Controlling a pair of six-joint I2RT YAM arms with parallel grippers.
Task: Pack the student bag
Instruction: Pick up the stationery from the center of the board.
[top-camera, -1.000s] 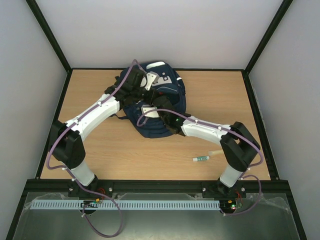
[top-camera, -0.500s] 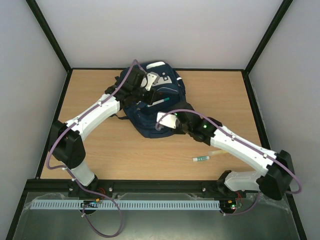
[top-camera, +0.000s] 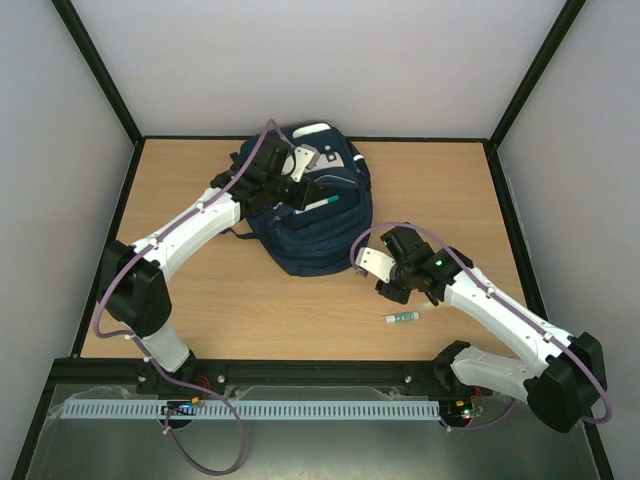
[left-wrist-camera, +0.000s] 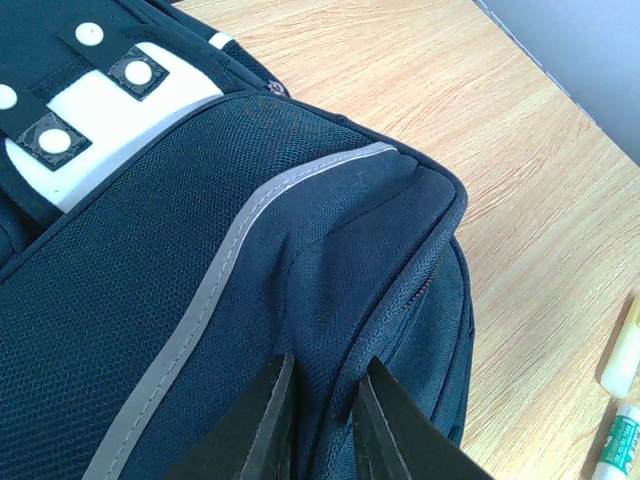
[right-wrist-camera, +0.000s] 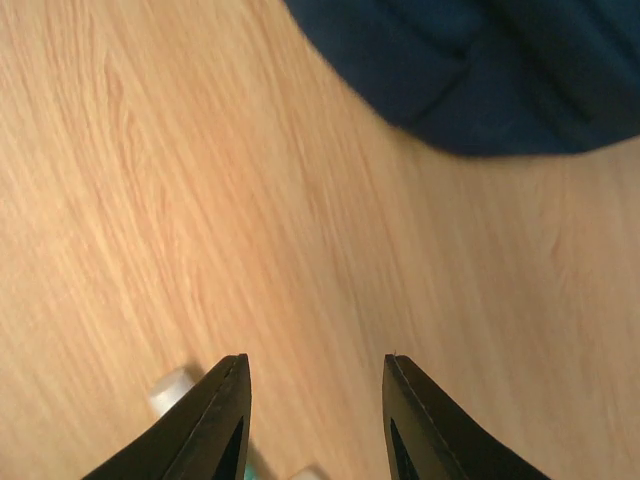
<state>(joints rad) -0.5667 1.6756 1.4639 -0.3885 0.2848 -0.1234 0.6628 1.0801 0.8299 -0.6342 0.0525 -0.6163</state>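
The student bag (top-camera: 318, 240), navy with a grey stripe and white patches, lies at the back middle of the table. My left gripper (top-camera: 292, 190) sits on top of it. In the left wrist view that gripper (left-wrist-camera: 320, 375) is shut on a fold of bag (left-wrist-camera: 150, 300) fabric beside a zipper edge. A white pen with a teal end (top-camera: 322, 203) lies in the bag's open pocket. My right gripper (top-camera: 388, 288) hovers over bare wood to the bag's near right. Seen from its wrist, it (right-wrist-camera: 315, 365) is open and empty, with the bag (right-wrist-camera: 480, 70) ahead.
A small white glue stick with a green label (top-camera: 402, 317) lies on the table just nearer than the right gripper, and it shows at the left wrist view's edge (left-wrist-camera: 625, 440). A pale tube (left-wrist-camera: 622, 345) lies beside it. Black frame rails border the table.
The right arm pulled back from the bag toward the near right, leaving the pen in the open pocket, and its jaws narrowed slightly. The left gripper kept its hold on the fabric.
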